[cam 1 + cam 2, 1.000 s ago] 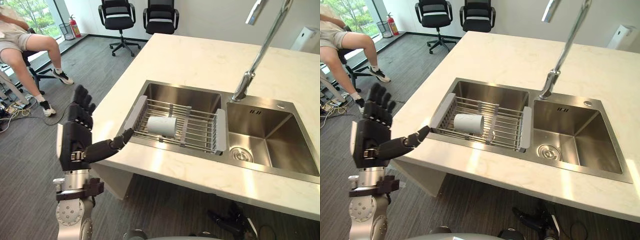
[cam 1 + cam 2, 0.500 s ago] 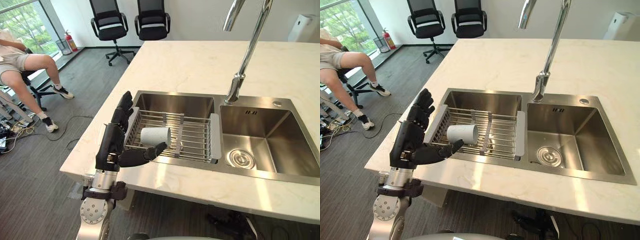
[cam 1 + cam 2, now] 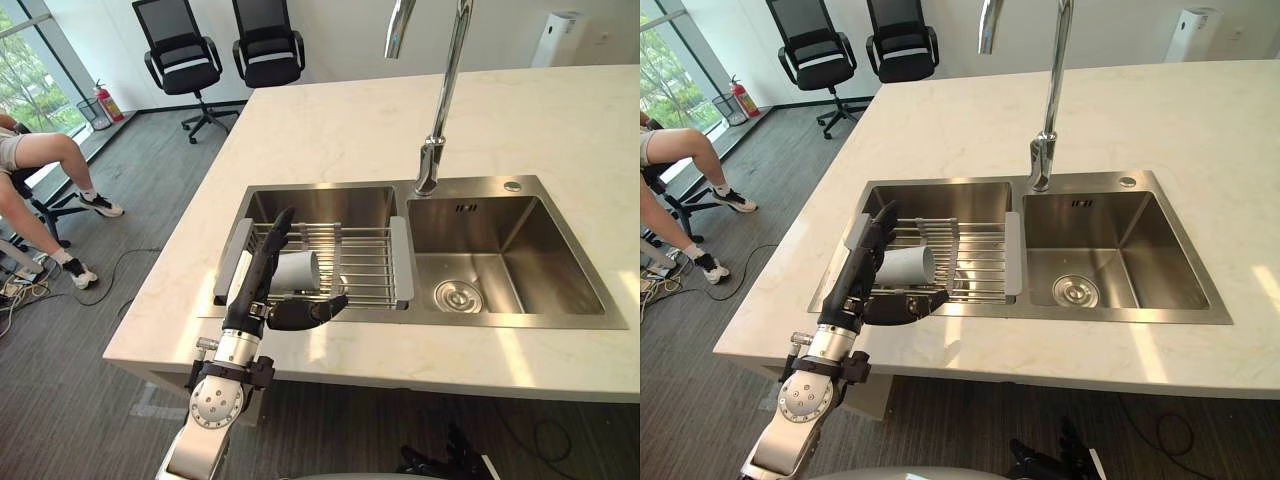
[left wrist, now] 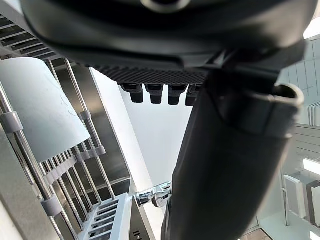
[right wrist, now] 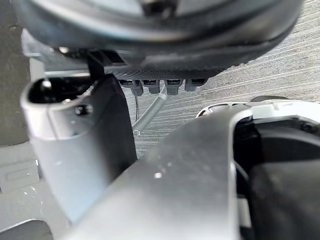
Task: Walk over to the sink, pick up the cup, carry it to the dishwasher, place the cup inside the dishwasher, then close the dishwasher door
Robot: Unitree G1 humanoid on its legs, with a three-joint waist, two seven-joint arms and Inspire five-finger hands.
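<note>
Reaching in over the sink (image 3: 520, 215), the left hand (image 3: 256, 292) is now much closer than it was a moment ago. Back then it was out past the counter's (image 3: 330, 130) edge. Now it is over the rack (image 3: 400, 262), right beside the cup (image 3: 298, 272). The cup lies on its side on the rack, in the sink's left bowl. The fingers are straight along the cup's left side, the thumb pokes out in front, and nothing is held yet. I think grabbing comes next. The right hand (image 5: 150, 35) hangs low, fingers loose and empty.

The sink (image 3: 520, 262) is brushed steel, the counter (image 3: 330, 130) glossy stone
</note>
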